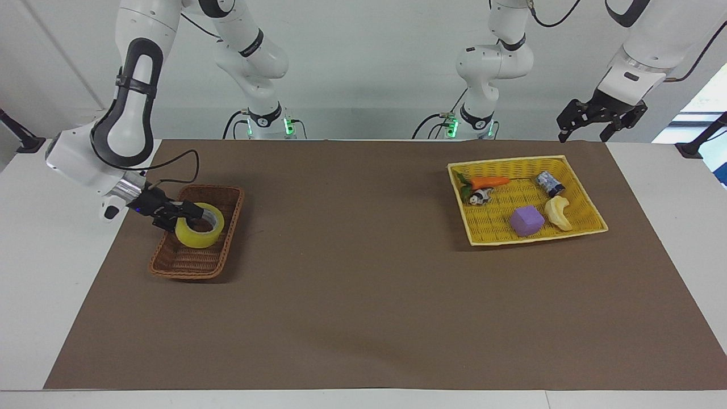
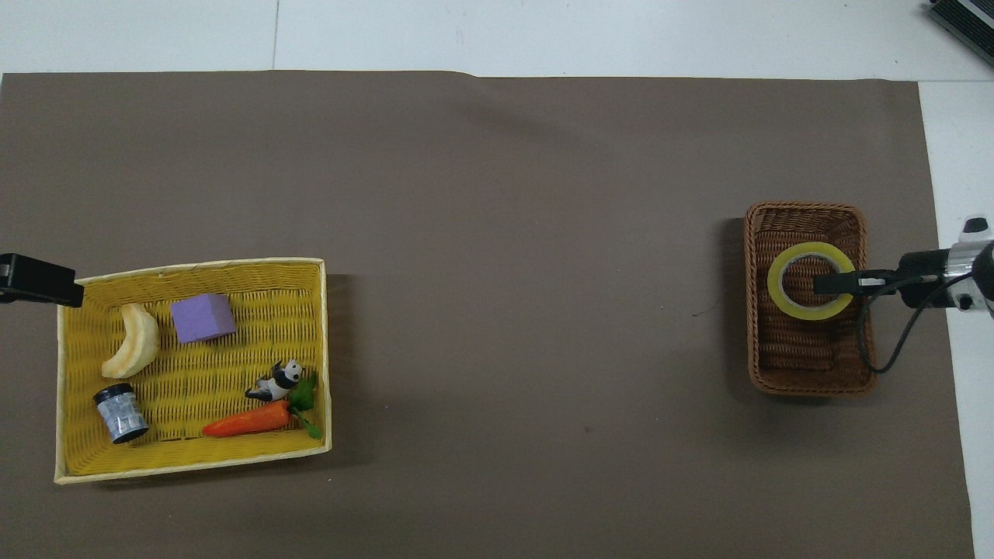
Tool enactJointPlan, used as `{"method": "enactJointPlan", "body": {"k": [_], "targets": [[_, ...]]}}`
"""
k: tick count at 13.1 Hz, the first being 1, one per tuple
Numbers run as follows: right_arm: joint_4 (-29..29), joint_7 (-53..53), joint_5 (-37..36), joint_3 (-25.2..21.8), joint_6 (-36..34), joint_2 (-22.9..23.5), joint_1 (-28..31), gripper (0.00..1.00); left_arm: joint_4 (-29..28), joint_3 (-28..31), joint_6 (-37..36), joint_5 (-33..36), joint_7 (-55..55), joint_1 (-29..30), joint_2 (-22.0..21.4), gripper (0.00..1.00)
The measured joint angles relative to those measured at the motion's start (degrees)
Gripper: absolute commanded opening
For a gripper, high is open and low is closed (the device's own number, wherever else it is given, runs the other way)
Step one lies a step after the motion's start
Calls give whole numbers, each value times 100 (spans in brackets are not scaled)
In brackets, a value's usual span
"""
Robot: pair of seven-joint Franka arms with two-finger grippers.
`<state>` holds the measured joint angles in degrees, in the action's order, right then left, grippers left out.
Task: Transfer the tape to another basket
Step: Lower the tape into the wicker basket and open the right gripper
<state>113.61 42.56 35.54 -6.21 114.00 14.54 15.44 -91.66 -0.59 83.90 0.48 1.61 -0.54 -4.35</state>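
Note:
The tape (image 1: pixel 199 230) (image 2: pixel 810 290), a yellow roll with a pale core, sits low inside the brown wicker basket (image 1: pixel 193 262) (image 2: pixel 808 369) at the right arm's end of the table. My right gripper (image 1: pixel 190 213) (image 2: pixel 837 282) is shut on the roll's wall, with one finger inside the core. The roll lies over the basket's middle, slightly tilted; I cannot tell whether it rests on the basket floor. My left gripper (image 1: pixel 585 132) (image 2: pixel 39 280) hangs open and empty, high in the air by the yellow tray's outer corner.
A wide yellow woven tray (image 1: pixel 514 161) (image 2: pixel 194 266) at the left arm's end holds a carrot (image 1: pixel 489 182), a panda figure (image 1: pixel 480 196), a purple block (image 1: pixel 526 220), a pale banana toy (image 1: pixel 558 212) and a small can (image 1: pixel 549 183). Brown mat lies between tray and basket.

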Motion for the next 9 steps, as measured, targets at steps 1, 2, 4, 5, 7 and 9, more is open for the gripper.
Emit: {"method": "enactJointPlan", "body": {"k": [1, 2, 4, 5, 7, 9], "targets": [[21, 0, -81, 2, 69, 0, -12, 0, 0, -1, 0, 0, 0, 0, 0, 100], [36, 0, -133, 8, 102, 0, -17, 0, 0, -1, 0, 0, 0, 0, 0, 100], [71, 0, -157, 14, 116, 0, -93, 7, 0, 0, 0, 0, 0, 4, 0, 100], [99, 0, -160, 16, 150, 1, -137, 12, 0, 1, 0, 0, 0, 5, 0, 100], [127, 0, -176, 16, 201, 0, -177, 42, 0, 1, 0, 0, 0, 5, 0, 100], [127, 0, -297, 12, 204, 0, -176, 100, 0, 1, 0, 0, 0, 5, 0, 100]]}}
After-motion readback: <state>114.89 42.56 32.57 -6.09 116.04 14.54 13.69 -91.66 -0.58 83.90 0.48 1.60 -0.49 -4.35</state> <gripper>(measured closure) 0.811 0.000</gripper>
